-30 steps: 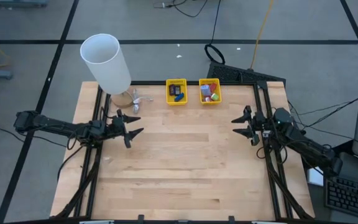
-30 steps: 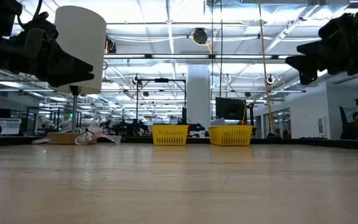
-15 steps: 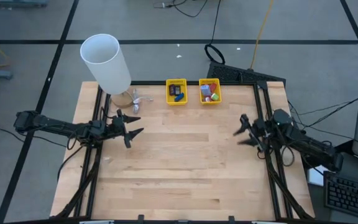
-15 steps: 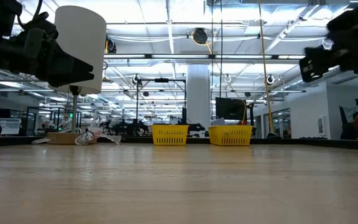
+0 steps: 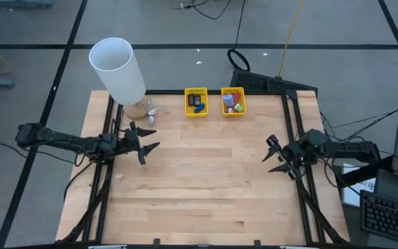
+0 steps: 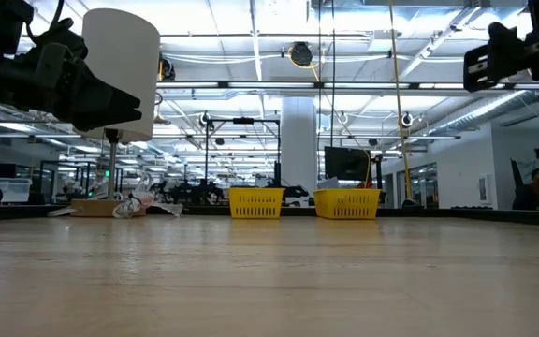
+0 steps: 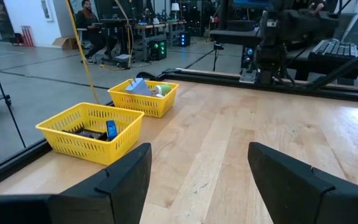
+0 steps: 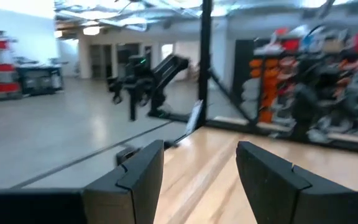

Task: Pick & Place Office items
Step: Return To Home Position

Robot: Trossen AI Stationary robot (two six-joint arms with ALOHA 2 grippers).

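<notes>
The office items lie in two yellow mesh baskets at the table's far edge. The left basket holds blue and black pieces. The right basket holds red, green and pale pieces. My left gripper hovers open above the table's left side, pointing right, and the baskets sit ahead of it in the left wrist view. My right gripper hovers open near the table's right edge, pointing left, well short of the baskets. Neither gripper touches anything.
A tall white cylinder stands at the far left corner, with small pale clutter on the table beside its base. Dark frame rails run along the left and right sides. Bare wood stretches between the arms.
My right gripper has swung toward the table's near edge and drawn back a little toward the right edge, its arm turning, while its fingers stayed open. The left arm and the baskets have kept still.
</notes>
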